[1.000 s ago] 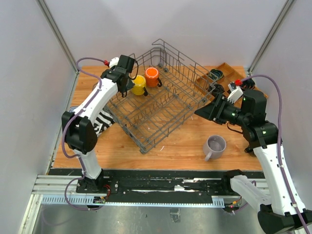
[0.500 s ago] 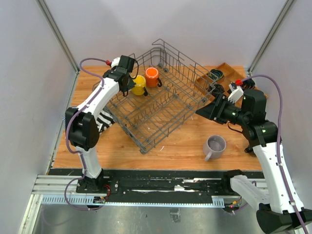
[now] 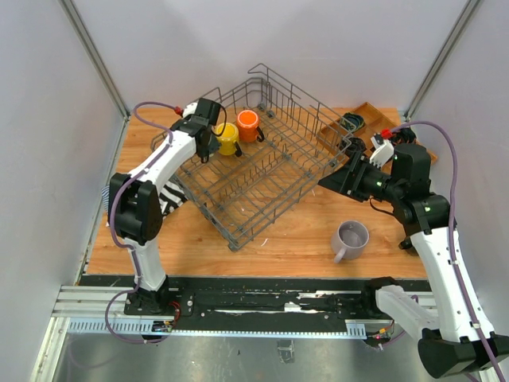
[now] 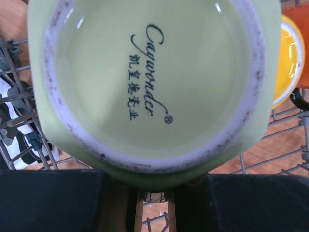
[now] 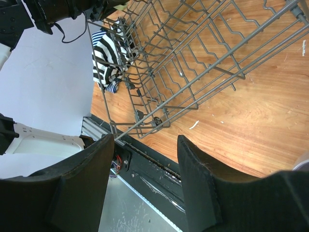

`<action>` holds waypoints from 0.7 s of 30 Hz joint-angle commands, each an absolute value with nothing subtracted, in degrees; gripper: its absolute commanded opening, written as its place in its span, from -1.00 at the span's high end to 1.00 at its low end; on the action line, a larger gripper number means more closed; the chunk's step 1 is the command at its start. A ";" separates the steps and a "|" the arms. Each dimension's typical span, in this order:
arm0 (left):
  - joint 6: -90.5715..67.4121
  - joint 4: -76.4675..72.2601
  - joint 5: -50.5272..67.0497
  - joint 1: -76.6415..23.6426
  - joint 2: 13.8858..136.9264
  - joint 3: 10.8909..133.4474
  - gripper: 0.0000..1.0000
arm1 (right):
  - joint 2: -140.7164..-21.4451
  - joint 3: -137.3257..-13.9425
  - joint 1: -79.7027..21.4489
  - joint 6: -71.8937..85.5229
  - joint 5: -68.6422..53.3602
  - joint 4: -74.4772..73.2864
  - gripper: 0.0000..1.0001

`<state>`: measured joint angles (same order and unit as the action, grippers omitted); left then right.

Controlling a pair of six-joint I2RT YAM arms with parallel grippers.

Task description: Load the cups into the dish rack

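The grey wire dish rack (image 3: pixel 238 243) sits mid-table. A yellow mug (image 3: pixel 227 140) and an orange mug (image 3: pixel 248 124) are in its back left corner. My left gripper (image 3: pixel 208 134) hovers right beside them, shut on the pale cream-yellow mug (image 4: pixel 154 82), whose printed underside fills the left wrist view; the yellow mug (image 4: pixel 290 63) shows at the right edge there. The lavender-grey mug (image 3: pixel 351 237) stands upright on the table, right of the rack. My right gripper (image 3: pixel 332 181) is open and empty by the rack's right side (image 5: pixel 193 63). The black mug is out of view.
A brown wooden tray (image 3: pixel 374 119) with black coils (image 3: pixel 352 121) stands at the back right. A black-and-white striped cloth (image 3: pixel 167 197) lies against the rack's left side, also in the right wrist view (image 5: pixel 108 60). Walls close in on both sides.
My left gripper has moved down a little at the rack's back left edge with the pale mug. The right gripper has stayed about where it was.
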<state>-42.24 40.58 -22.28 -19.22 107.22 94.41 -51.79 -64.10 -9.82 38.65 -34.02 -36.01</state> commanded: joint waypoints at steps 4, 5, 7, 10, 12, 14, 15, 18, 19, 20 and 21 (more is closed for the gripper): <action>-41.36 35.30 -23.49 -18.72 105.29 92.99 0.99 | -51.68 -63.60 -8.13 37.44 -33.52 -36.31 -0.12; -41.27 35.11 -23.48 -18.65 105.41 92.99 0.99 | -51.68 -63.58 -8.12 37.46 -33.54 -36.42 -0.11; -41.26 34.78 -23.41 -18.71 105.70 92.82 0.99 | -51.68 -63.51 -8.17 37.45 -33.55 -36.42 -0.11; -41.02 34.04 -23.45 -18.58 105.97 92.30 0.99 | -51.68 -63.46 -8.15 37.40 -33.58 -36.46 -0.12; -40.77 33.06 -23.36 -18.59 106.00 91.51 0.99 | -51.68 -63.41 -8.17 37.39 -33.68 -36.45 -0.12; -40.84 32.35 -23.13 -18.48 106.00 90.31 0.99 | -51.68 -63.45 -8.13 37.46 -33.64 -36.47 -0.11; -40.86 32.20 -23.05 -18.50 106.00 89.86 0.99 | -51.68 -63.43 -8.09 37.43 -33.73 -36.47 -0.11; -41.01 31.65 -22.94 -18.50 105.89 87.97 0.99 | -51.76 -63.44 -8.09 37.44 -33.71 -36.45 -0.11; -40.97 31.30 -22.94 -18.51 105.78 87.30 0.99 | -51.77 -63.43 -8.09 37.46 -33.71 -36.47 -0.11; -40.88 30.91 -22.96 -18.50 105.67 86.55 0.99 | -51.72 -63.45 -8.09 37.45 -33.69 -36.51 -0.11; -40.71 30.45 -22.92 -18.54 105.57 85.86 0.99 | -51.69 -63.45 -8.09 37.44 -33.70 -36.56 -0.12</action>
